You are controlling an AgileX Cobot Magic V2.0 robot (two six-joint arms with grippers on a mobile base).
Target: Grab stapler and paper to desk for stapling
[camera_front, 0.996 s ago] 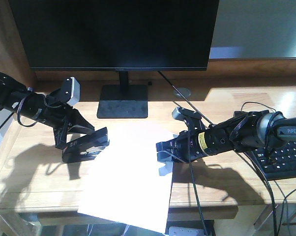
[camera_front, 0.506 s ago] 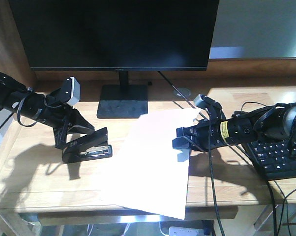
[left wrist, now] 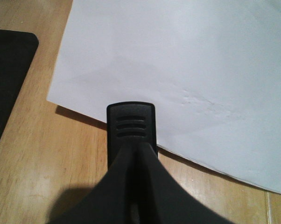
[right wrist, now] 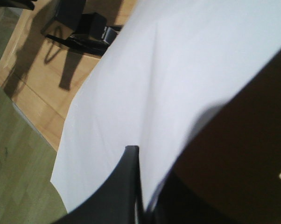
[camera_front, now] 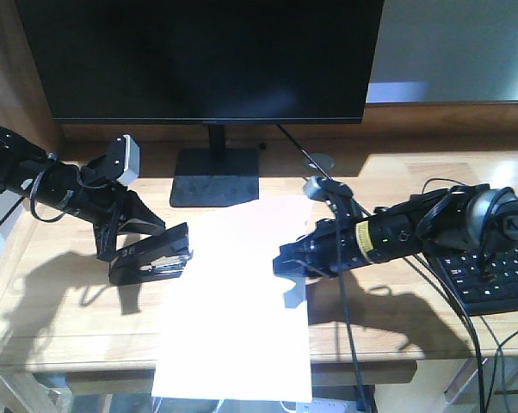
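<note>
Clamping the small black desktop stapler [camera_front: 160,254] near its rear end, the left pincer [camera_front: 134,245] sits at the left of the front view, closed around the tool. The stapler rests low on the light-wood plank counter [camera_front: 61,301], with its nose pointing right toward the plain white rectangular sheet of paper [camera_front: 233,301]. In the left wrist view the stapler's ridged black nose lies over the sheet's near edge, close to one corner. Whether the paper is inside the stapler's mouth cannot be told.

The paper fills the middle of the front view, running from just below the flat black monitor stand base [camera_front: 214,176] down to the bottom of the frame, where it overhangs the counter's front edge. The right pincer [camera_front: 289,262] comes in from the right and is closed on the sheet's right edge, about halfway along it. The right wrist view shows the white sheet passing between the dark fingers, one above and one below, and the stapler appears small in its upper left corner.

The two pincers stand on opposite sides of the paper, well apart, with the sheet between them. A large black monitor [camera_front: 207,60] fills the top of the front view, and a black keyboard [camera_front: 500,280] lies at the right edge, behind the right arm.
</note>
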